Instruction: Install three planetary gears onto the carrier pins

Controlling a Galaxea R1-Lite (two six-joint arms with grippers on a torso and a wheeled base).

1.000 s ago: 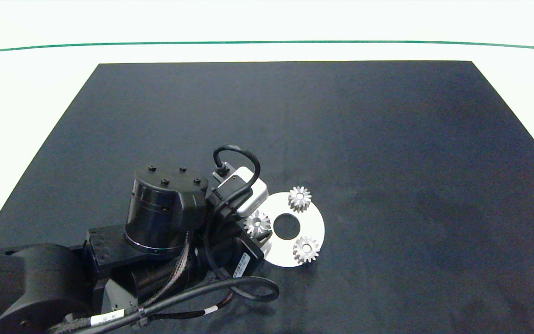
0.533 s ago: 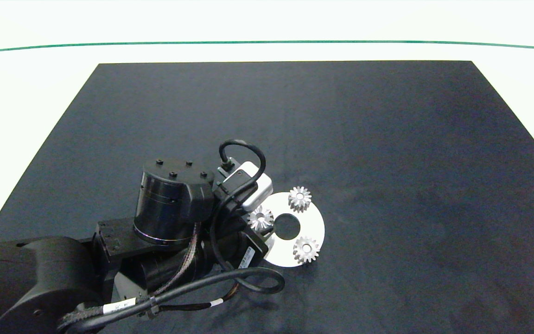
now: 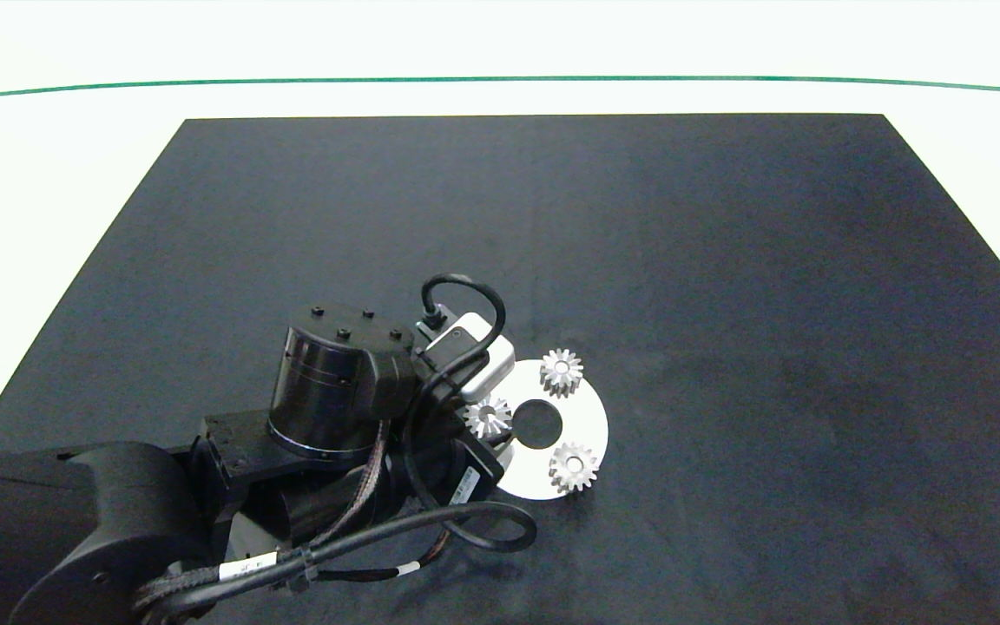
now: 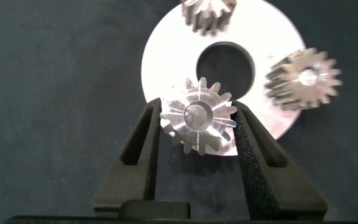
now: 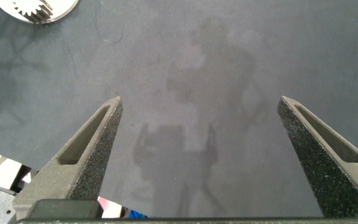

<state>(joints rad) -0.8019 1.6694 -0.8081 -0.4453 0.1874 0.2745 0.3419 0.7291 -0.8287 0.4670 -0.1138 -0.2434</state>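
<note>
Evidently, two of the three gears were already seated on pins of the white disc (image 3: 588, 424): one gear (image 3: 561, 371) at the far side and one gear (image 3: 573, 467) at the near side. The third gear (image 4: 197, 122) was clamped between the fingers of the left gripper (image 4: 197, 127) and was held over the disc's left edge, beside the centre hole. Whether it was engaged on the third pin could not be determined, as that pin was hidden beneath it. Seating and release of this gear were judged to remain. Three gears and one disc were counted; no loose gears were seen on the tabletop (image 3: 726, 260). The right gripper (image 5: 201, 109) was held apart over bare tabletop.
</note>
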